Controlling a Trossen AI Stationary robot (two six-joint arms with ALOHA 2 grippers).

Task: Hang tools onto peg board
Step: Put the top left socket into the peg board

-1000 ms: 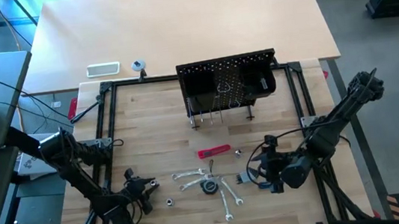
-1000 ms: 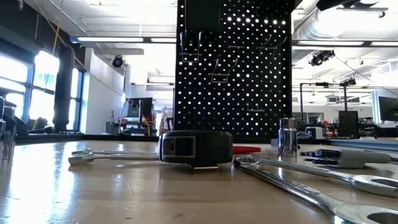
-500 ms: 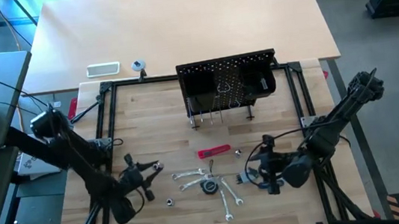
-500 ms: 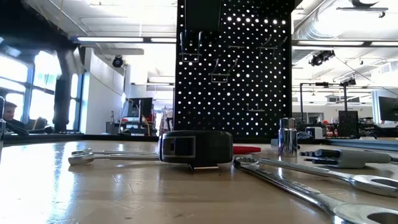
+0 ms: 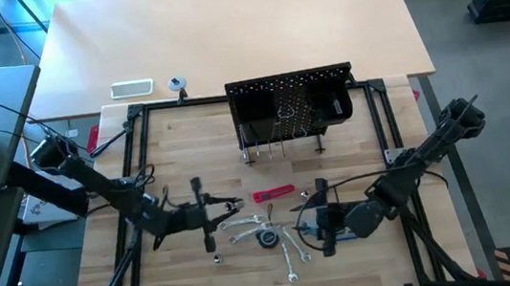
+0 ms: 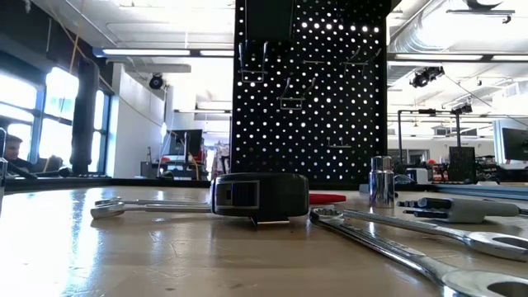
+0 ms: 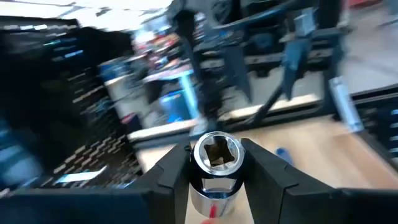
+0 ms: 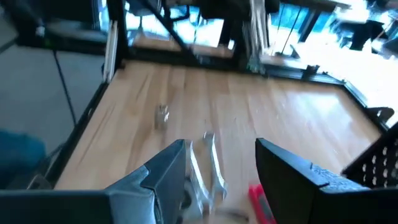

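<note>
The left hand (image 5: 216, 208) is over the middle of the desk (image 5: 188, 151), toward its left side, and it pinches a small silver socket (image 7: 215, 163) between its two fingers (image 7: 171, 176); the open end of the socket looks forward. Just beside this hand, toward the front edge, slim silver wrenches (image 5: 244, 228) lie in a loose group around a black tape measure (image 5: 267, 239), and another small silver bit (image 5: 216, 258) lies apart, nearer the front edge. A red-handled tool (image 5: 273, 194) lies flat in the middle of the desk, between the wrenches and the peg board (image 5: 291, 106). The peg board stands upright near the back edge, in the centre, with a few small things on its hooks that I cannot identify. In the low view the tape measure (image 6: 260, 195) lies before the peg board (image 6: 310, 91), with wrenches (image 6: 396, 239) on both sides. The right hand (image 5: 314, 225) is high over the desk to the right of the tape measure, with its fingers (image 8: 163, 179) spread wide and nothing between them; wrenches (image 8: 207, 168) lie just ahead of it.
</note>
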